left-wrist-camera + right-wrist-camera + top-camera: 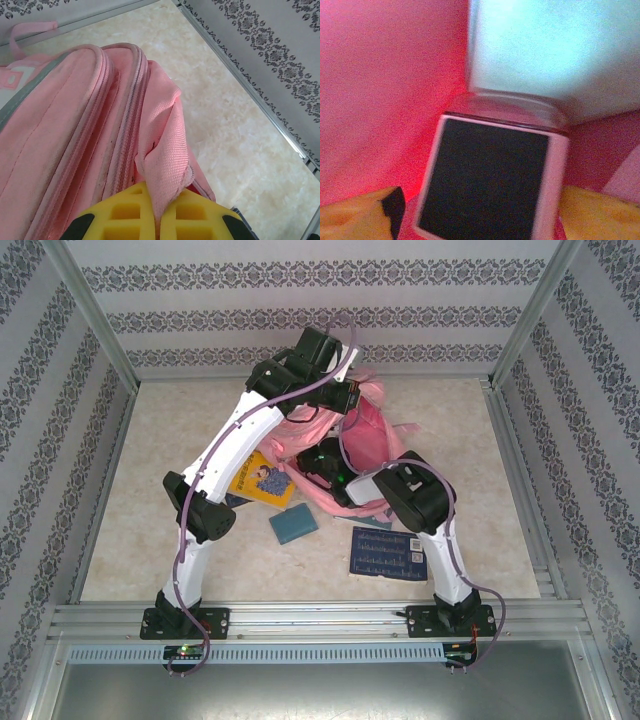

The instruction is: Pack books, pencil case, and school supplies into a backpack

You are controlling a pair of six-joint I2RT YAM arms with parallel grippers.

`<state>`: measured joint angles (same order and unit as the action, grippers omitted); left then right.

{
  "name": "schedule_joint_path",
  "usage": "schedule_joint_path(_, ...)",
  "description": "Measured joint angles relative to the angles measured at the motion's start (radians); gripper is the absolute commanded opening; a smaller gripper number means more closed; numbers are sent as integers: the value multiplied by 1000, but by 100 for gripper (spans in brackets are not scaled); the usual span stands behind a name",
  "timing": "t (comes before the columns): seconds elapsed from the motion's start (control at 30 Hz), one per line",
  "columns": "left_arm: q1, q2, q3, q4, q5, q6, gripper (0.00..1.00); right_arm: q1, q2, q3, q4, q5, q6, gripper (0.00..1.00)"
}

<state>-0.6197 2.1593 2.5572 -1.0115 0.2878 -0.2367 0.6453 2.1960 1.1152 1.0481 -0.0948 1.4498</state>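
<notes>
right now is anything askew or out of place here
Nothing spilled or damaged. A yellow book, teal book and navy book lie loose at mismatched angles on the table beside the backpack. The left gripper pinches a fold of the backpack.

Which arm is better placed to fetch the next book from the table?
Right, probably. The left gripper is shut on a flap of the pink fabric backpack. The right gripper stands open around a small pink-framed dark box inside it, and the navy book with white print lies beside that arm.
</notes>
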Motion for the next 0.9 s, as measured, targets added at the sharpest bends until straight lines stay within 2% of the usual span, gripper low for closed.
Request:
schedule_joint_path(0.13, 8, 0, 0, 7, 26, 0, 0, -16, -110, -122, -14, -23, -72, 96)
schedule_joint_path(0.4, 32, 4, 0, 8, 39, 0, 0, -61, -323, -336, -39, -22, -179, 96)
schedule_joint_path(0.6, 41, 4, -10, 10, 42, -1, 0, -94, -475, -439, -130, -24, -235, 96)
schedule_joint_path(0.73, 46, 6, -12, 10, 42, -12, 0, -114, -651, -519, -249, -22, -299, 98)
schedule_joint_path(0.9, 46, 6, -18, 10, 44, -42, 0, -103, -940, -533, -543, 19, -475, 98)
